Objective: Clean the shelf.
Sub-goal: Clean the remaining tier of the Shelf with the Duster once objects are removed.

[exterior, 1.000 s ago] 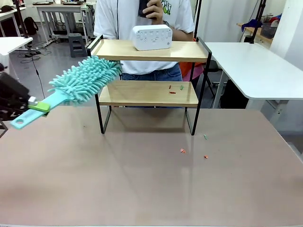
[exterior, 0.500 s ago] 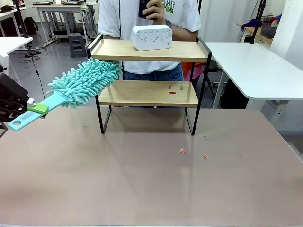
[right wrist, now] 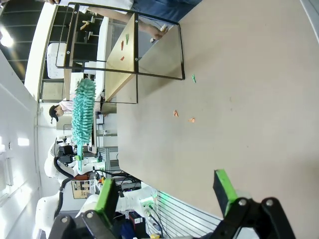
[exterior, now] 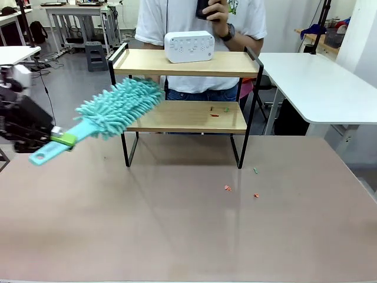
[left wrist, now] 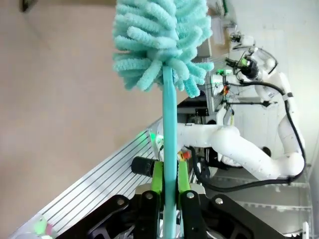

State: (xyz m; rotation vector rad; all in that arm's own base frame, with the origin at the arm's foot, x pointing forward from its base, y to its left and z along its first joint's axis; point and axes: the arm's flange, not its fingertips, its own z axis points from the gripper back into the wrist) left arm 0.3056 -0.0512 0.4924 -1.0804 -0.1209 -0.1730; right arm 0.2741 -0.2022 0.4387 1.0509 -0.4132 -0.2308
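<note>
The shelf (exterior: 184,117) stands at the table's far middle, two wooden boards in a black frame. Red and green scraps (exterior: 217,110) lie on its lower board. A teal fluffy duster (exterior: 119,106) reaches in from the left, its head at the left end of the lower board. My left gripper (exterior: 63,140) is shut on the duster's handle (left wrist: 169,164), which sits between the green pads (left wrist: 157,175). In the right wrist view my right gripper (right wrist: 167,191) stands open over the table, far from the shelf (right wrist: 124,50) and the duster (right wrist: 83,110).
A white box-shaped device (exterior: 188,46) sits on the top board. A person (exterior: 200,23) stands behind the shelf holding a dark phone. Small scraps (exterior: 227,188) lie on the table in front of the shelf's right legs. A white side table (exterior: 318,82) stands at the right.
My left arm has moved right and carried the duster's head to the shelf's left end. The person has shifted to the right.
</note>
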